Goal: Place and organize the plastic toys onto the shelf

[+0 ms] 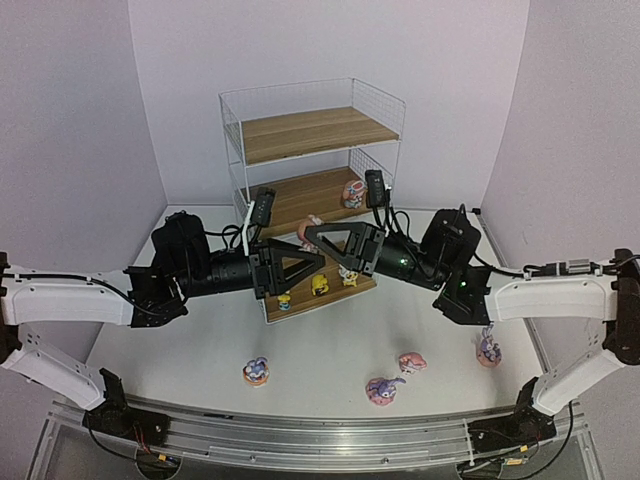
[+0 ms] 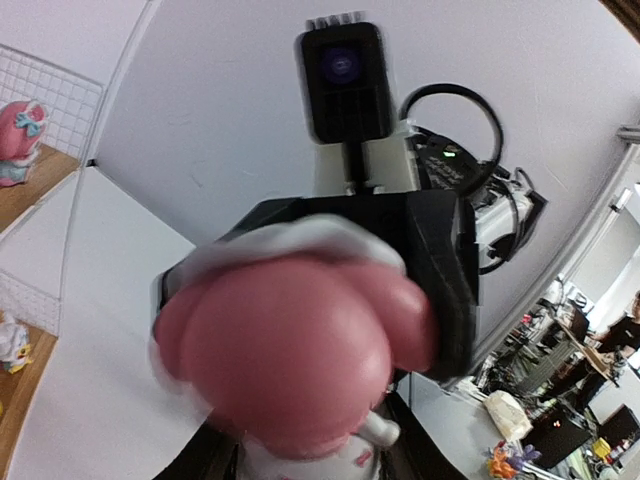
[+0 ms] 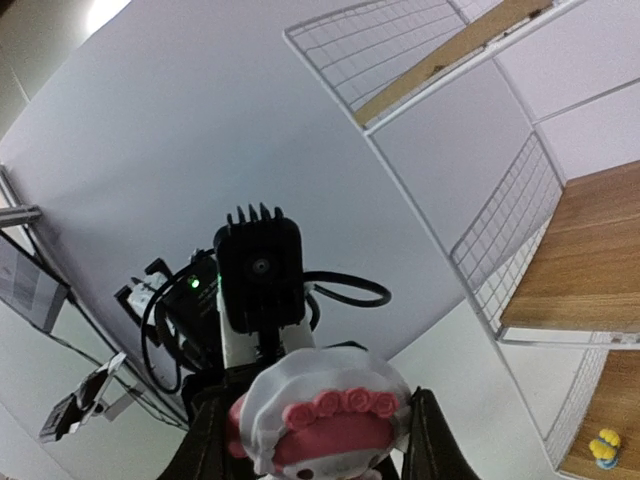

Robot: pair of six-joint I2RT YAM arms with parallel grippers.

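Top external view: pink toy (image 1: 311, 224) hangs between both arms, left gripper (image 1: 316, 256) clamped on it, right gripper (image 1: 309, 237) straddling it, grip unclear.

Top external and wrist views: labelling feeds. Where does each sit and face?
Top external: above, behind the bases, facing the shelf; both arms meet at a pink-white toy.
Left wrist: on the left arm, facing the right wrist's camera; own fingers barely show.
Right wrist: on the right arm, facing the left wrist's camera; own fingers flank the toy.
Shared: all see toy and shelf.
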